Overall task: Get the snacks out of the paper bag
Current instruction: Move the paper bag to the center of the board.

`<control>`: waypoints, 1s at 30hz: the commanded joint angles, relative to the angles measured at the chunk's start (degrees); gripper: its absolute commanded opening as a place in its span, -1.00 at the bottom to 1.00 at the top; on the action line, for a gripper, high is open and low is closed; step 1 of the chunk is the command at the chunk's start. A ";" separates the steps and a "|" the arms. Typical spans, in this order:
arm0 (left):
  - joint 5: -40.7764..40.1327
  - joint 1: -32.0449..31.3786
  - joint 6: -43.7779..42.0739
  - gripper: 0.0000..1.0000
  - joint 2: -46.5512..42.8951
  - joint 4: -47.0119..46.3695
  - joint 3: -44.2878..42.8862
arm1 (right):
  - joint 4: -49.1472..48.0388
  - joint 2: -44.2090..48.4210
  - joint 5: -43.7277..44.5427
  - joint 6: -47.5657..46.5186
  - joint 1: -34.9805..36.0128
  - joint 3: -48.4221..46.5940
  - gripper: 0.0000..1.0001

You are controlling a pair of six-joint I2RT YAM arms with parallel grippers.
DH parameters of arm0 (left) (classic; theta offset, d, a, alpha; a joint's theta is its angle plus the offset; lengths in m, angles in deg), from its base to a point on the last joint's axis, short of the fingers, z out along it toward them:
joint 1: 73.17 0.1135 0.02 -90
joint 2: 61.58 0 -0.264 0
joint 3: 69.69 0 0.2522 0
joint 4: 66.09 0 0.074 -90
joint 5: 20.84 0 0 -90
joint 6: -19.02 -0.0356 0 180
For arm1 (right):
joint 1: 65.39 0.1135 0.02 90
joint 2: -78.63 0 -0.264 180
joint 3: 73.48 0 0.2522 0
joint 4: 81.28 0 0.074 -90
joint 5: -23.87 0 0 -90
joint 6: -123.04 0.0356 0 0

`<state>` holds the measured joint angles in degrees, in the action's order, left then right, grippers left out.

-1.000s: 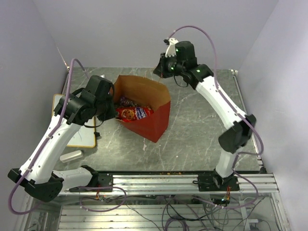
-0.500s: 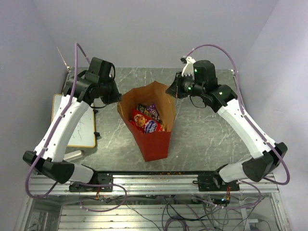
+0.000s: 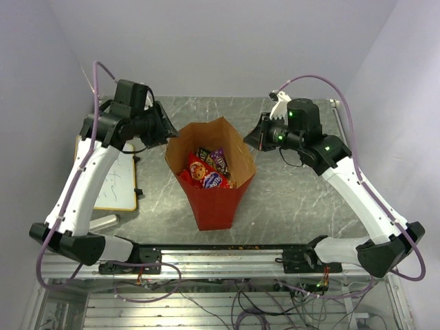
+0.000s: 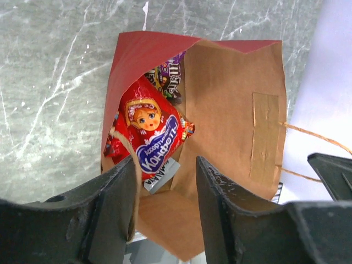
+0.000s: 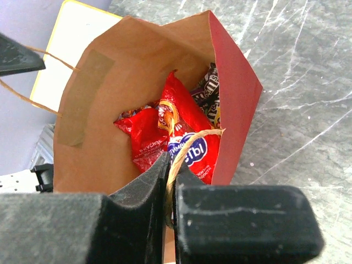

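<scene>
From above: red paper bag (image 3: pixel 217 206) upright mid-desk (image 3: pixel 295 199), mouth open, between the two arms. Inside, a red snack bag (image 3: pixel 201 172) and dark packets (image 3: pixel 214 159). Yellow-framed whiteboard (image 3: pixel 118 187) flat at the left edge.

Over the left wrist: left jaws released, spread wide above the bag's mouth, with a twisted handle (image 4: pixel 134 165) running along the inner face of one finger (image 4: pixel 110 209). Below, on the red snack bag, a doll's face and a blue oval reading "Конфеты" in white. Smaller print above it unreadable.

Over the right wrist: right jaws clenched on the second handle (image 5: pixel 190 138), grasping its cord. Of the blue oval, only "ты" legible. Lettering on the dark packets too partial to read.
</scene>
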<state>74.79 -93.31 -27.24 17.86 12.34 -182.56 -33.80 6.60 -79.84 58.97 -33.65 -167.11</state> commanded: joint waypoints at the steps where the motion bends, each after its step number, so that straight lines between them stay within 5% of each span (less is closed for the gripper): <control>1: -2.13 0.53 2.15 0.21 -5.04 2.84 2.19 | -0.19 1.25 -0.04 -0.77 0.25 -0.90 -0.88; 6: -2.33 1.16 4.15 0.51 -6.32 2.26 4.87 | -1.58 2.24 0.01 0.09 0.25 1.70 -0.85; 10: -2.72 1.23 5.57 0.48 -6.95 0.04 7.31 | -4.17 3.11 1.11 2.47 0.24 3.65 -0.82; 19: -3.40 1.31 4.92 -0.24 -5.60 -3.22 8.82 | -3.32 1.48 3.00 0.26 0.25 -0.20 -0.79; 23: -4.17 1.48 2.18 -0.84 -2.18 -2.27 4.48 | -4.31 -0.23 1.94 -0.71 0.24 -2.55 -0.79; 30: -4.62 4.36 -5.68 -0.86 9.17 0.33 -14.07 | -8.71 -3.50 -3.01 1.30 0.25 -3.61 -0.77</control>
<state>71.90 -91.39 -27.09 22.50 13.82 -185.32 -37.15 4.74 -79.27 59.41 -33.52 -167.77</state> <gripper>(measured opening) 0.077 0.112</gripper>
